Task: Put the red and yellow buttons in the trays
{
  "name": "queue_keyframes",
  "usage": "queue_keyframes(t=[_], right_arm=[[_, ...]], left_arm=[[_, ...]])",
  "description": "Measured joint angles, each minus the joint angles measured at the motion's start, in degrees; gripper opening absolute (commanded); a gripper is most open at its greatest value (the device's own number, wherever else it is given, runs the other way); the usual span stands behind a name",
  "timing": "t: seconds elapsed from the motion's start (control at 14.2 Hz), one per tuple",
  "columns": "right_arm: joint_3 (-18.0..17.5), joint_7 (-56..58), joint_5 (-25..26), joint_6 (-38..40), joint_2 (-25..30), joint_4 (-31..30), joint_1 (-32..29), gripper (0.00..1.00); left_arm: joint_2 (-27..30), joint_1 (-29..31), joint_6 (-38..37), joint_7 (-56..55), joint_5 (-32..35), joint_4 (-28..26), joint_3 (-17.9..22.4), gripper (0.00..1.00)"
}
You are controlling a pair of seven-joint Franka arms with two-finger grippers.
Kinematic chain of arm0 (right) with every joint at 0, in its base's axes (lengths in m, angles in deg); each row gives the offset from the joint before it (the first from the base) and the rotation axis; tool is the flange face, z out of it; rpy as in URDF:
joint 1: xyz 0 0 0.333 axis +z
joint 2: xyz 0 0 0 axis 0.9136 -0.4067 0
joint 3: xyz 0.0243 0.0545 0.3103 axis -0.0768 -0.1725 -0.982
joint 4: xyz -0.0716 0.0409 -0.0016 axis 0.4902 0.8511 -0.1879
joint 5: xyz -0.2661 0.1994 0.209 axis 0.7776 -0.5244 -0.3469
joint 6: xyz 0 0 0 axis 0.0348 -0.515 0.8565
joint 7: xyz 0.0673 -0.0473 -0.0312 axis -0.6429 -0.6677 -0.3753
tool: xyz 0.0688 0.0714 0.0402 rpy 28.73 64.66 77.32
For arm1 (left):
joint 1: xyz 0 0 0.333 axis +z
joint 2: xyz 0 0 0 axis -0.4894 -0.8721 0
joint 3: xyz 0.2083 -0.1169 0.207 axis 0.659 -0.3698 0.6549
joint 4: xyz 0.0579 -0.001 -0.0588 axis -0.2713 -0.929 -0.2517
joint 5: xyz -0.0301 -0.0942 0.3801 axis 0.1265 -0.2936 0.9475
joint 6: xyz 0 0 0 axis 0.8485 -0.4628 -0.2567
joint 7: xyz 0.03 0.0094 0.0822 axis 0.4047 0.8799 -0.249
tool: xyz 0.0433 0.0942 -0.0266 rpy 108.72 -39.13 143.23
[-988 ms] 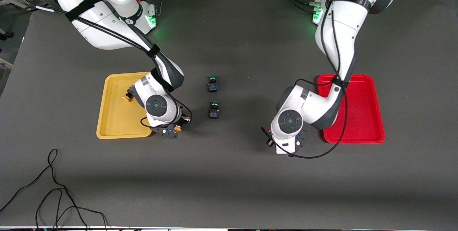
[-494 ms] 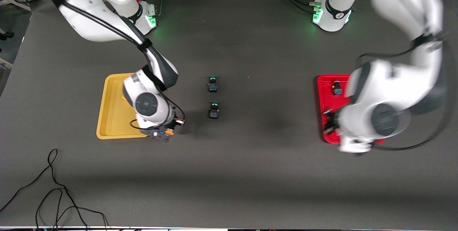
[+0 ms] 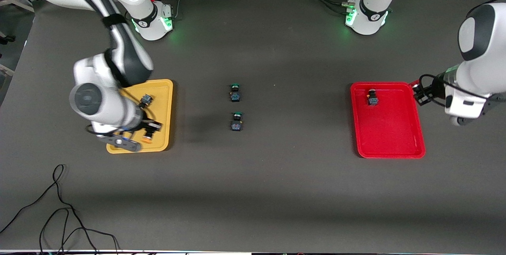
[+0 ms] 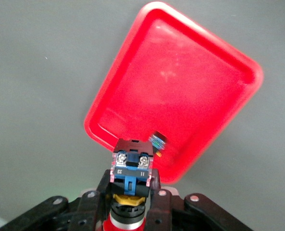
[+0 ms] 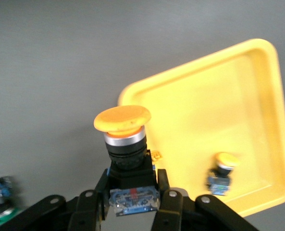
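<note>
Lighting's pretty even and soft from overhead, nothing harsh. The dark table (image 3: 276, 191) soaks up most of it, with a broad faint shadow band across it nearer the front camera and soft smudgy shadows beside the yellow tray (image 3: 166, 89). Green status lights glow at both arm bases and spill onto the table. The red tray (image 4: 180, 96) has a pale washed-out sheen on its floor and rim in the left wrist view. In the right wrist view the green button (image 5: 3, 199) at the edge is smeared with blur; the orange-capped button (image 5: 125, 144) up close is sharp.
</note>
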Motion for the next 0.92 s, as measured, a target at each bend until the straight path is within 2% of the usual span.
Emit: queue_keyframes(t=[0.21,0.42,0.64,0.71,0.78,0.85,0.92], right_arm=[[5.7,7.6,-2.2,-10.1,0.5,-10.2,-0.5,0.28],[7.2,9.9,-2.4,-19.1,-1.5,-17.3,-0.5,0.28],[7.1,10.0,-4.2,-22.3,-4.0,-17.9,-0.2,0.29],[7.1,10.0,-4.3,-23.0,-4.5,-17.9,-0.1,0.29],[7.1,10.0,-4.3,-23.5,-5.0,-17.8,-0.1,0.45],[7.1,10.0,-4.3,-24.0,-5.3,-17.8,-0.1,0.94],[7.1,10.0,-4.3,-24.1,-5.6,-17.7,-0.1,1.00]], left_arm=[[-1.7,2.5,15.8,2.0,1.4,-10.7,0.0,0.00],[-8.2,3.6,27.2,3.2,1.6,-14.1,0.0,0.00],[-14.2,4.2,36.5,3.2,1.6,-15.9,-0.1,0.00],[-15.6,4.4,38.6,3.3,1.6,-16.0,0.0,0.26],[-16.6,4.6,39.9,3.3,1.6,-16.0,0.0,0.69],[-17.0,4.7,40.4,3.3,1.6,-16.0,-0.1,1.00],[-16.9,4.9,40.4,3.4,1.6,-15.8,-0.1,1.00]])
